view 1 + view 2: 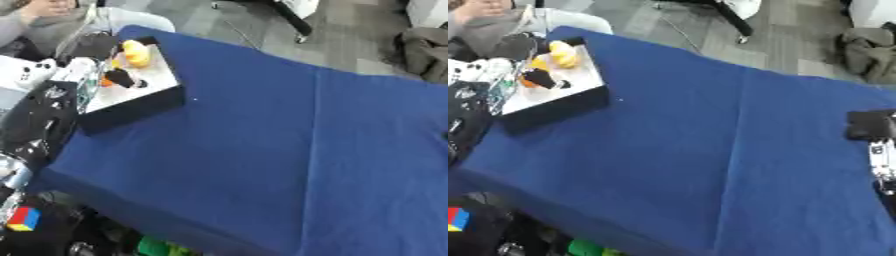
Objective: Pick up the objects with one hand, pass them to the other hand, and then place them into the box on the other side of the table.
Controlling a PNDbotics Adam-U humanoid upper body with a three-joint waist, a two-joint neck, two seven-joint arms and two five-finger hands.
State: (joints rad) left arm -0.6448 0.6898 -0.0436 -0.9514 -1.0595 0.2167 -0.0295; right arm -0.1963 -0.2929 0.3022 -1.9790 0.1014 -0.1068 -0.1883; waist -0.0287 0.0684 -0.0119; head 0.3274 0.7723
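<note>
box far left, right hand far right, bare cloth between

box (131, 107) sits at the table's far-left corner, black-walled with a white floor, lying askew to the view so its long axis runs from the near left up toward the far edge. inside it rest a yellow object (135, 53) toward the far end and a small orange object (118, 79) nearer the middle, behind the left hand's black finger; both look already placed. no loose object shows on the blue tablecloth (289, 150) waiting to be picked up.

only the right eye view shows the right hand (880, 165): it comes in at the right edge, a black block with pale fingers below it pointing toward the near side. whether those fingers are straight or curled cannot be told, and nothing is seen in them. the left hand shows in both views, at the box.

the relation that matters is plain: the box lies well apart from the right hand, across the whole width of the table and further away. by my judgement the right hand could not reach it directly, so anything it takes up must cross to the left side by a handover, the left arm being the nearer one to the box.
</note>
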